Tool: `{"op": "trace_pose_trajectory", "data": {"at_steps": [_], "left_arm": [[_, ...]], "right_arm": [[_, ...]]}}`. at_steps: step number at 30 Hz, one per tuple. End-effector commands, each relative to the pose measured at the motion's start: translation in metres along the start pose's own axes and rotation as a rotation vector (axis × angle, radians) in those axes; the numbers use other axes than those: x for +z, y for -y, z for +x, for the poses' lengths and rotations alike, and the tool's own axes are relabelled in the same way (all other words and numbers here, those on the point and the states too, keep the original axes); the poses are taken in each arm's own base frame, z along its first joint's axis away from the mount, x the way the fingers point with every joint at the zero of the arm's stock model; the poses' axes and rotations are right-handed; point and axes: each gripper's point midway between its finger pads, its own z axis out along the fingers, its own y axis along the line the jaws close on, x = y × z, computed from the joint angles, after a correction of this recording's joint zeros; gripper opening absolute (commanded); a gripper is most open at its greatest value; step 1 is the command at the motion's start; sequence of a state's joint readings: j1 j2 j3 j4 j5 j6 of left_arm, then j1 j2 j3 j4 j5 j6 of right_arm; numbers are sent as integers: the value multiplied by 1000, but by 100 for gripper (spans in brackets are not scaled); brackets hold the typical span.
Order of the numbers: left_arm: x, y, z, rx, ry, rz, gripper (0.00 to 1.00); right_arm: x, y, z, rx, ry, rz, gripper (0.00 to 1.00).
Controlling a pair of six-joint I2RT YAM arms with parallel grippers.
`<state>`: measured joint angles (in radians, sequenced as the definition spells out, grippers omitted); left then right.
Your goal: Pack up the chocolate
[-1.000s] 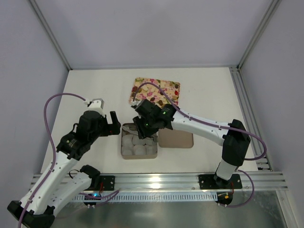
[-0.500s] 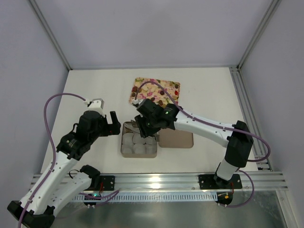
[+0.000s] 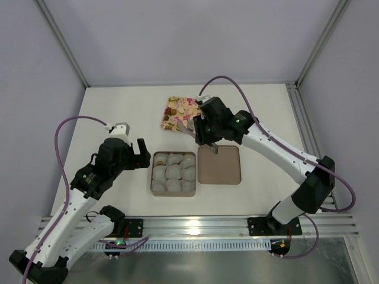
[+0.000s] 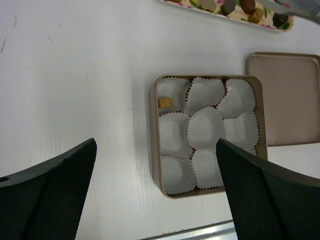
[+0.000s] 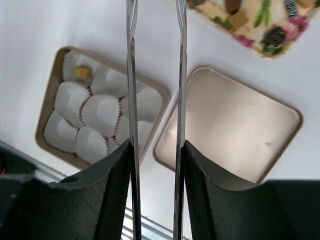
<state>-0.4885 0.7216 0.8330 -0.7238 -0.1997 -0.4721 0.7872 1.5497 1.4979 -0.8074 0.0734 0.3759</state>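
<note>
Table: white table (image 3: 118,112), with both arms reaching in from the near edge.
Box: square brown box (image 4: 153,150) near the middle, packed with white crinkled paper cups (image 4: 204,127).
Lid: brown lid (image 3: 220,167) lying flat just right of the box.
Tray: flower-print rectangular tray (image 3: 175,112) beyond the box; from above, the right arm covers its right part.
In the way: in the right wrist view the two prongs run up the middle, crossing the box's right edge and the lid's left edge.
Right gripper: the right gripper (image 5: 156,165) is clamped on metal tongs (image 5: 132,100), whose prongs stand a narrow gap apart over the tray's near edge.
Left gripper: the left gripper (image 3: 144,155) is spread wide and empty, hovering just left of the box.
Hidden: the prong tips run off the top of the right wrist view (so whether they pinch anything cannot be told); the left wrist view shows only the tray's near strip.
Bonbons: small bonbons (image 5: 274,36), dark brown and tan, lie scattered on the tray.
In the box: one tan bonbon (image 4: 165,102) sits in the far-left cup.
</note>
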Motion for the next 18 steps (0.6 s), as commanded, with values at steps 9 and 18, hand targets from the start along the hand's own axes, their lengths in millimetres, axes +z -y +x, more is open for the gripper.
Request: {"op": "trace_pose_trajectory", "data": {"at_steps": [9, 18], "left_arm": [[0, -1, -2, -18, 9, -6, 100], [1, -1, -2, -15, 6, -9, 100]], "right_arm": [[39, 59, -41, 19, 8, 106, 45], [70, 56, -35, 21, -51, 95, 45]]}}
